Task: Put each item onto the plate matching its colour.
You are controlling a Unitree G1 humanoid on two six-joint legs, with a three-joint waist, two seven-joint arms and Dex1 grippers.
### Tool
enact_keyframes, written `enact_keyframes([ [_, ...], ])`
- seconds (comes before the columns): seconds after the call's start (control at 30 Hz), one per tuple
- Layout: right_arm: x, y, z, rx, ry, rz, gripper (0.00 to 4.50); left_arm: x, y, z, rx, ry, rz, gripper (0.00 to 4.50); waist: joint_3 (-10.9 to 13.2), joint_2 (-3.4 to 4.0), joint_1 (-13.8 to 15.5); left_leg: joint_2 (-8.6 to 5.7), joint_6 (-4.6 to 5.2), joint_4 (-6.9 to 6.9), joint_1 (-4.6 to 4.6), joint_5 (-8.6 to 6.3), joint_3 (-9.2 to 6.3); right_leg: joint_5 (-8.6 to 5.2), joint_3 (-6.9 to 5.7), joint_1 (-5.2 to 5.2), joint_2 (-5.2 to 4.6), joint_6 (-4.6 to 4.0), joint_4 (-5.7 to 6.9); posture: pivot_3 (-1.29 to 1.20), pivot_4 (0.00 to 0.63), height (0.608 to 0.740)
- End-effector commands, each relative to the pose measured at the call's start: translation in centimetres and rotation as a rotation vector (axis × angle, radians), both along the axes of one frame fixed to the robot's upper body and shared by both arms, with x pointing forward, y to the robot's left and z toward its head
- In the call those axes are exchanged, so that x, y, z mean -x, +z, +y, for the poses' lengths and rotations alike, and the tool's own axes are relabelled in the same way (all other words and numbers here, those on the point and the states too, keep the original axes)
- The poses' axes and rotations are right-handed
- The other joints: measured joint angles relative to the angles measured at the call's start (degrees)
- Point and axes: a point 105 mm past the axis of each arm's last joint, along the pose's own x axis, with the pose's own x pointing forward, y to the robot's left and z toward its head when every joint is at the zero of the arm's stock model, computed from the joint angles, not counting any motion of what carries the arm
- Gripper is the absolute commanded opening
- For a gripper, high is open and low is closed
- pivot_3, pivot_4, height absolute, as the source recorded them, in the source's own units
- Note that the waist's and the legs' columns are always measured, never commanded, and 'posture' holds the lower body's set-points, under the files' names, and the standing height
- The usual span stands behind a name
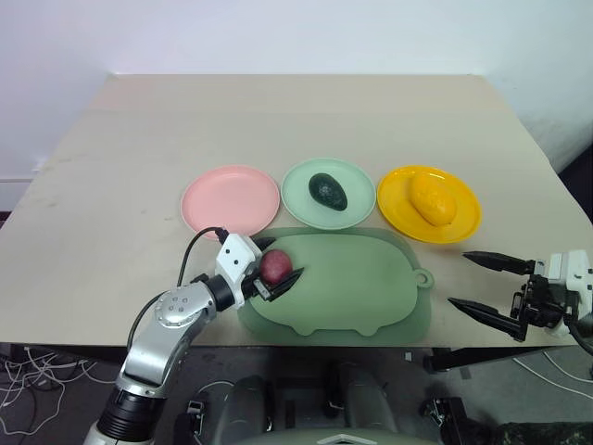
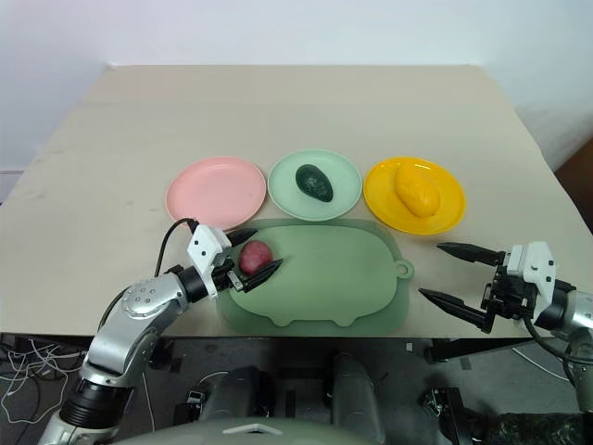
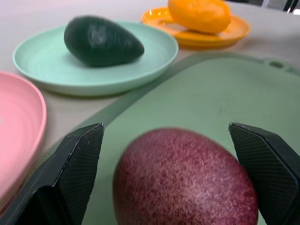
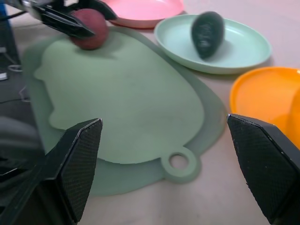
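The round dark red-purple fruit lies on the left end of the big green mat. My left gripper is open around it, one finger on each side with a gap to the fruit. The pink plate behind it is bare. On the mint green plate lies the dark green avocado. The yellow oval fruit rests on the yellow-orange plate. Over the table near its front right corner, my right gripper hangs open and holds nothing.
The three plates stand in a row across the middle of the beige table, just behind the mat. The mat's small loop handle points right. The table's front edge runs under both arms.
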Motion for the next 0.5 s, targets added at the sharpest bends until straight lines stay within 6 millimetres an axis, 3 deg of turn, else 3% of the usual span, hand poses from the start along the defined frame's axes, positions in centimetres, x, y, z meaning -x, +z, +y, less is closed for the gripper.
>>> enact_keyframes([
  [0.03, 0.1, 0.6, 1.1, 0.008, 0.075, -0.050, 4.47, -0.1, 0.4, -0.4, -0.002, -0.008, -0.022, 4.50, 0.00, 0.00, -0.01, 0.00, 0.00, 0.00, 0.01, 0.00, 0.00, 0.00, 0.00, 0.00, 0.00, 0.00, 0.00, 0.00, 0.150, 0.733],
  [0.13, -0.1, 0.5, 1.6, 0.003, 0.096, -0.053, 4.47, 0.0, 0.1, -0.3, -0.009, -0.004, -0.007, 4.50, 0.00, 0.00, 0.00, 0.00, 0.00, 0.01, 0.01, 0.00, 0.00, 0.01, 0.00, 0.00, 0.00, -0.01, 0.00, 0.00, 0.150, 0.733],
  [0.3, -0.7, 0.7, 2.2, -0.018, 0.100, -0.071, 4.50, -0.2, 0.0, -0.2, -0.010, 0.004, -0.007, 3.33, 0.00, 0.00, 0.02, 0.00, 0.00, 0.03, 0.01, 0.00, 0.00, 0.01, 0.00, 0.00, -0.01, -0.02, 0.01, 0.00, 0.150, 0.733],
  [0.5, -1.8, 0.9, 2.5, -0.029, 0.105, -0.081, 4.50, -0.5, 1.1, -0.4, 0.035, 0.006, -0.029, 3.25, 0.00, 0.01, 0.03, -0.01, 0.00, 0.05, 0.03, 0.00, 0.00, 0.02, -0.01, 0.01, -0.02, -0.03, 0.03, 0.00, 0.150, 0.733],
])
